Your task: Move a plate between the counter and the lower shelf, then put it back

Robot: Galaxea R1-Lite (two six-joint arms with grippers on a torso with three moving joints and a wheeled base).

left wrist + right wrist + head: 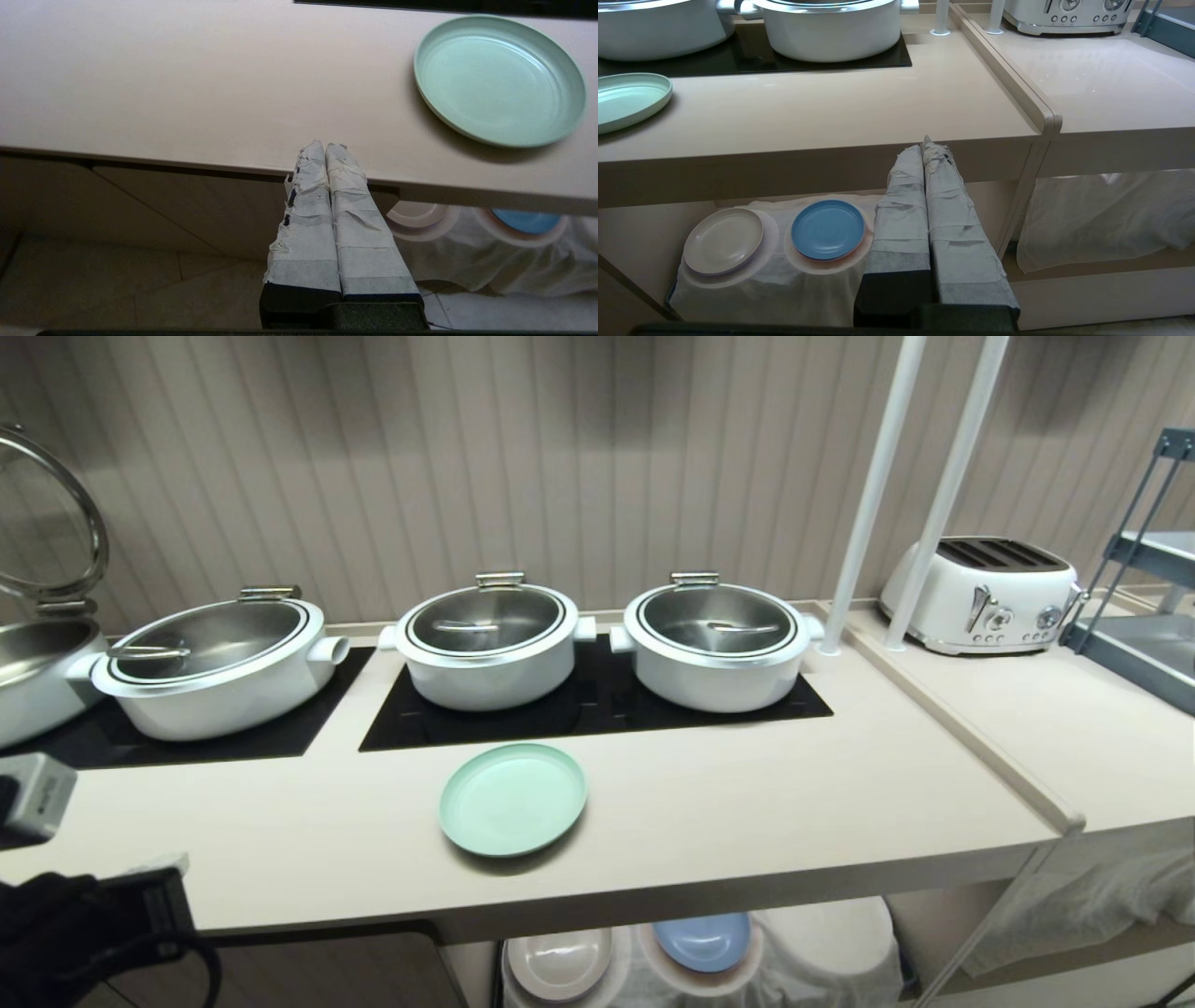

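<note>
Both our fingers [325, 154] [924, 151] are clenched, empty; plate [513, 798] on bench [747, 803]; head view shows only the left ones.

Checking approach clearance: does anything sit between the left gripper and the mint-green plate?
Nothing visible does. The left gripper, shut, is at the counter's front edge; only bare worktop separates it from the plate.

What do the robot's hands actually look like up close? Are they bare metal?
Not bare metal. Each gripper has two long, flat fingers tapering to the tip, wrapped in crinkled whitish tape with frayed edges, set in a black base. The left gripper shows dark marks along one finger's edge; the right gripper's wrapping looks greyer. In the head view, the left arm is black with a cable, beside a grey block.
</note>
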